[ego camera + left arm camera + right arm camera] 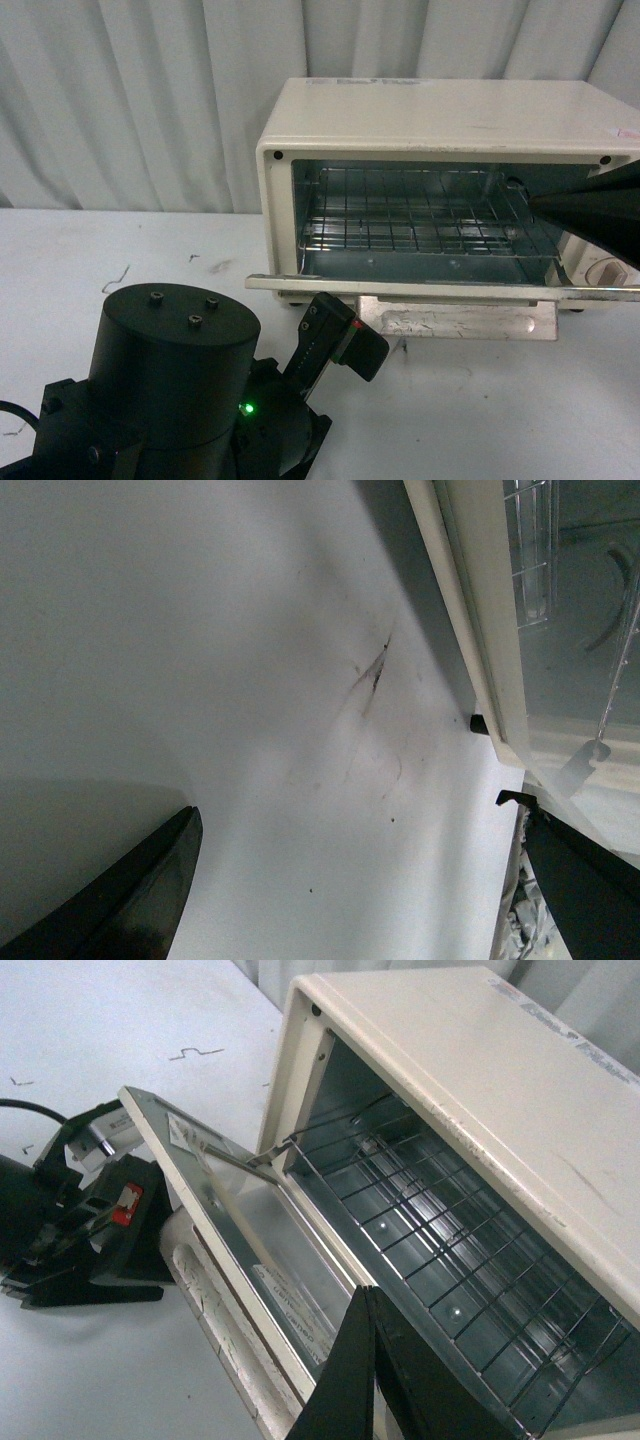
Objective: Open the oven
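the oven (430, 120), a boxy cream-white shell with rounded corners, stands on the matte white table (100, 250) at about 1 o'clock in the front view, before a pleated pale curtain (130, 90). its door (440, 288) lies dropped flat toward the robot, with shiny metal on its inner face. the scuffed beige bar handle (460, 322) hangs beneath the door's front edge. inside, a thin chrome wire rack (420, 215) spans the grey metal cavity. the right gripper (368, 1298), at 3 o'clock, reaches the cavity mouth above the door, its smooth black tapered fingers (335, 1390) pressed together on nothing. the left arm (170, 360), a black cylinder with a green light, sits at 7 o'clock. the left gripper (348, 807) hangs over the scratched table beside the door's edge, its dark fingers (150, 900) spread wide.
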You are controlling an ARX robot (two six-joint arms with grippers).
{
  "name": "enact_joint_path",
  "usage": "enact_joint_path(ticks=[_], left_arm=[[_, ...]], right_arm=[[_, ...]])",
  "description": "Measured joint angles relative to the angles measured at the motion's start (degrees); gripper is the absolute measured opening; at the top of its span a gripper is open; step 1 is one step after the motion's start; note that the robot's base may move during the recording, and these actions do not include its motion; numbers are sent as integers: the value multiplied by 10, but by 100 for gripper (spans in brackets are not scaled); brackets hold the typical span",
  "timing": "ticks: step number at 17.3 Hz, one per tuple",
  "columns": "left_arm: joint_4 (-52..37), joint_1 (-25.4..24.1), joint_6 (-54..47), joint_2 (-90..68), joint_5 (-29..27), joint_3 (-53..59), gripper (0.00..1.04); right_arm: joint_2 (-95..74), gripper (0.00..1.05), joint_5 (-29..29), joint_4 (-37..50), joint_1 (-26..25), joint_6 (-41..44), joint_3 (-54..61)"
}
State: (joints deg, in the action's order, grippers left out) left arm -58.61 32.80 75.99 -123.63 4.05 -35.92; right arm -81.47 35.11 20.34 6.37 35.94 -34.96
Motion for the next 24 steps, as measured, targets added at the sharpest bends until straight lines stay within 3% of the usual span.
enact_joint_path(ticks=[3, 6, 9, 13, 20, 21, 22, 23, 24], left_arm=[[0, 0, 0, 0, 0, 0, 98], [0, 0, 0, 0, 0, 0, 98], [45, 7, -22, 22, -64, -4, 98], [36, 4, -24, 22, -66, 0, 98], [32, 6, -10, 22, -58, 0, 98], [32, 6, -9, 22, -57, 0, 98], [31, 6, -8, 22, -56, 0, 98], [30, 7, -5, 22, -54, 0, 98], [28, 7, -3, 22, -54, 0, 98]], right_arm=[[7, 2, 3, 1, -1, -4, 0], [7, 29, 4, 3, -5, -4, 0], [9, 60, 0, 20, -8, -6, 0], [9, 99, 0, 19, -8, -6, 1], [9, 98, 0, 19, -8, -6, 0], [4, 95, -30, 83, 0, -26, 15], [2, 85, -182, 214, 20, -101, 62], [11, 74, -290, 297, 23, -180, 118], [27, 65, -362, 340, 15, -233, 153]])
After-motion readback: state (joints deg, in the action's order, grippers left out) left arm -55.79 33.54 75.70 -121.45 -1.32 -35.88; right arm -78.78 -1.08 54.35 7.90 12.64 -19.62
